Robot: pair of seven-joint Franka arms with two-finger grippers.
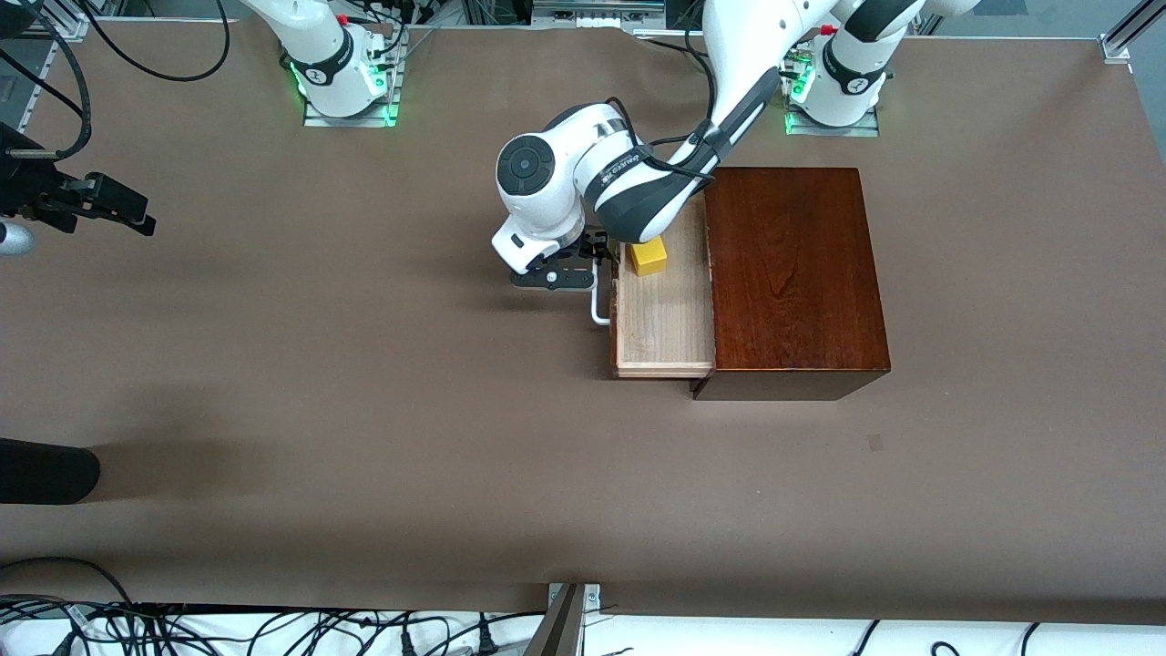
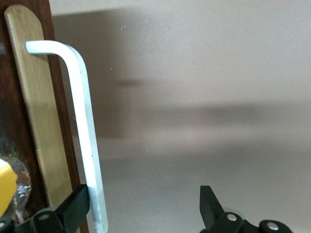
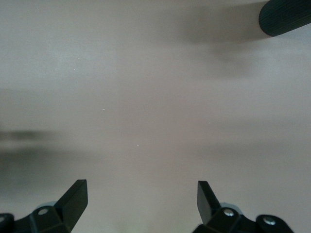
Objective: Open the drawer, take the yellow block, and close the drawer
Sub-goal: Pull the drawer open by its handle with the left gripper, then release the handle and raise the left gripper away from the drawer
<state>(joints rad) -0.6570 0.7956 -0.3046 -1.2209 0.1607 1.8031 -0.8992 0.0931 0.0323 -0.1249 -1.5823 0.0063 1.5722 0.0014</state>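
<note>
Left gripper [image 1: 597,260], jaws spread, sits at the handle [image 1: 598,308] of the open drawer [image 1: 663,319]; yellow block [image 1: 649,257] lies just inside the drawer front, nearest this arm.

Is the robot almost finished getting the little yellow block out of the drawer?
Not yet. Done: the pale wooden drawer is pulled out of the dark mahogany box. In hand: nothing; the open left gripper sits beside the white bar handle. The small yellow block lies in the drawer, untouched. The right gripper waits open over bare table. Left: pick up the block, close the drawer.
</note>
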